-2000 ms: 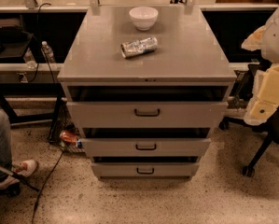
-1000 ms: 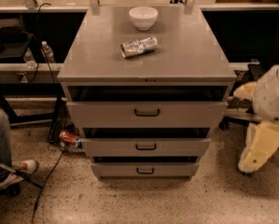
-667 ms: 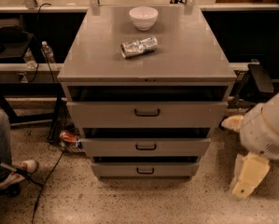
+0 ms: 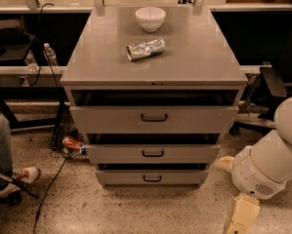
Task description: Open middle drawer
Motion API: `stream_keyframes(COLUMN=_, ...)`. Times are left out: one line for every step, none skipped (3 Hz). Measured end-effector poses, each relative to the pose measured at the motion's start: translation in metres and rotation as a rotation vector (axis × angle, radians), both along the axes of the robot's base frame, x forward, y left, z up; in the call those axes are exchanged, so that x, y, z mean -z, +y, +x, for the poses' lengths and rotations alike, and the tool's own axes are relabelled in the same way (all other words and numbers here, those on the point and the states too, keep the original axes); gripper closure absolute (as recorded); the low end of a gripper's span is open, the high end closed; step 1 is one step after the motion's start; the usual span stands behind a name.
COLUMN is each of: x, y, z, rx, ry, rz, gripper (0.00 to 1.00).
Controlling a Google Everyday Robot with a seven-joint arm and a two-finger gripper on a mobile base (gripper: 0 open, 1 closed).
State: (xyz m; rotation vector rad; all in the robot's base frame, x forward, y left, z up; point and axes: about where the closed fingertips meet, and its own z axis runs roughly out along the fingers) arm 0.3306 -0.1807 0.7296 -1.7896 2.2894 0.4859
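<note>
Speckled floor (image 4: pixel 111 208) surrounds a grey cabinet (image 4: pixel 194 57) bearing a white bowl (image 4: pixel 150 18) and a silvery can (image 4: pixel 145 48). The gripper (image 4: pixel 240 217) hangs low, below and right of the cabinet's middle drawer and apart from it. It is fully open.

The robot's arm (image 4: pixel 270 167) has come down. Two seconds ago it was up at 3 o'clock, level with the worktop (image 4: pixel 194 52). Now it is low at 4 o'clock, close to the floor (image 4: pixel 111 208). The hand (image 4: pixel 239 217) dropped from beside the top drawer (image 4: pixel 111 119) to 5 o'clock, lower than the bottom drawer (image 4: pixel 121 178), at the view's bottom edge.
</note>
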Motion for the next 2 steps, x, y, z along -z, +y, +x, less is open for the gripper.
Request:
stream_keyframes(x=0.0, y=0.0, z=0.0, rx=0.0, ry=0.0, rz=0.0, gripper=0.0)
stream_keyframes(x=0.013, y=0.006, z=-0.003, rx=-0.031, ry=0.018, rz=0.018, gripper=0.0)
